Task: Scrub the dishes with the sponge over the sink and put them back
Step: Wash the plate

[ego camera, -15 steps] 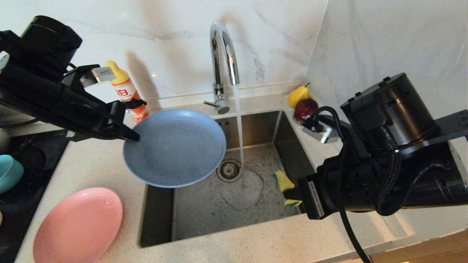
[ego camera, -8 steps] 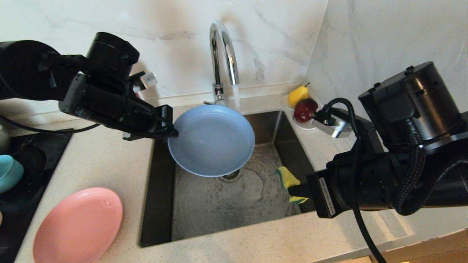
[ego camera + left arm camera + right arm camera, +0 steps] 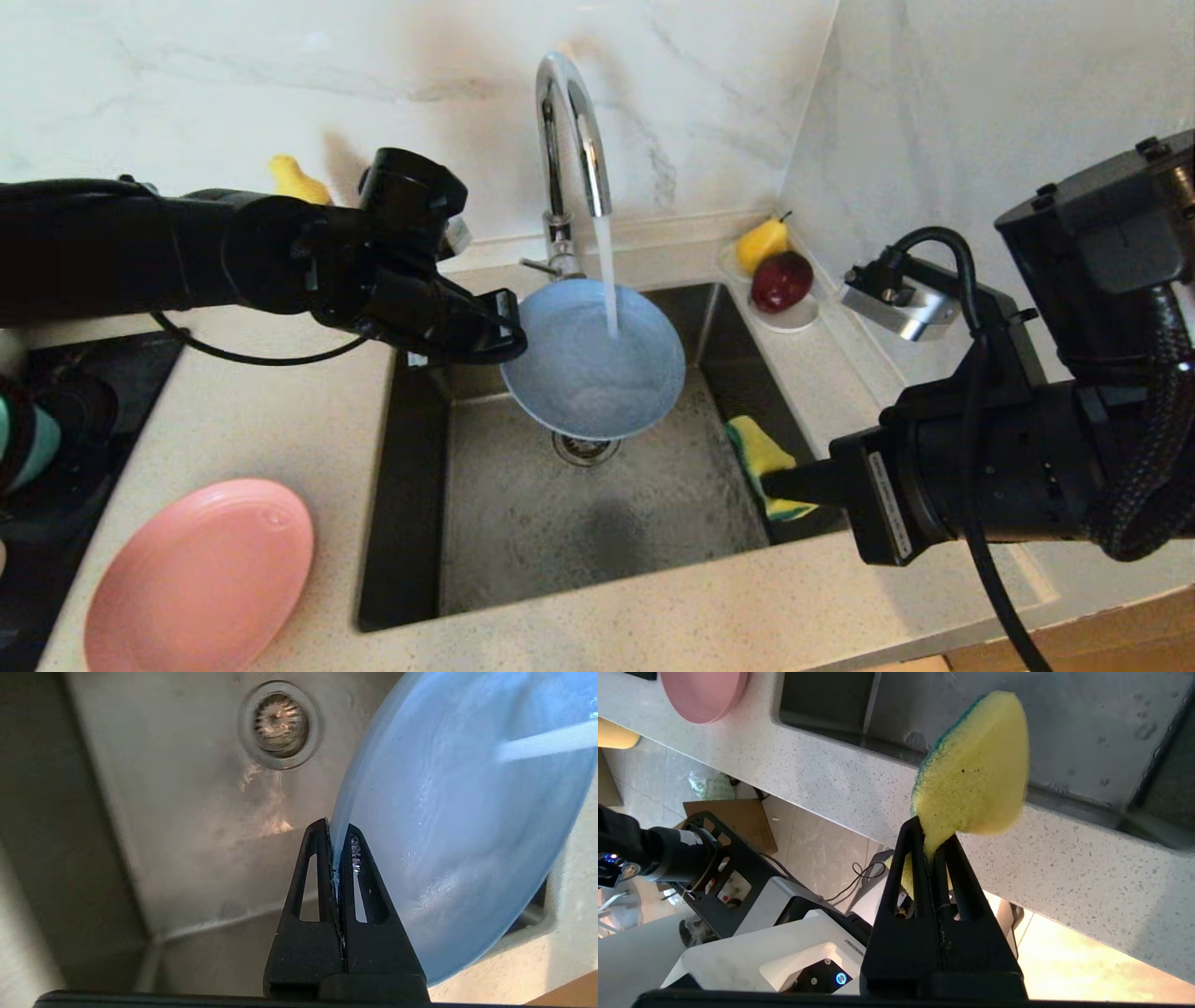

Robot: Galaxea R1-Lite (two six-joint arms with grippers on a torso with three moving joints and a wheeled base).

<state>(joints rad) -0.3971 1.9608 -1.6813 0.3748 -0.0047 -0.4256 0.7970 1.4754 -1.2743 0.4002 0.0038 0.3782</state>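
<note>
Over the sink point(image 3: 411, 523), the left gripper point(image 3: 509, 338) has its jaws pinching the rim of the tilted grey-blue plate point(image 3: 593, 373) under the running tap point(image 3: 569, 140). The right gripper point(image 3: 780, 483), jaws clamped on the yellow sponge point(image 3: 761, 448), waits just beside it. Scrubbing well means keeping the plate angled, bracing against the sponge's push.

— What's the worktop like from where I'm steering?
— I see a pale speckled counter point(image 3: 261, 420) around the sink point(image 3: 420, 560). A pink plate point(image 3: 201, 579) lies at its near left; a small white saucer with fruit point(image 3: 784, 317) sits at the far right corner.
</note>
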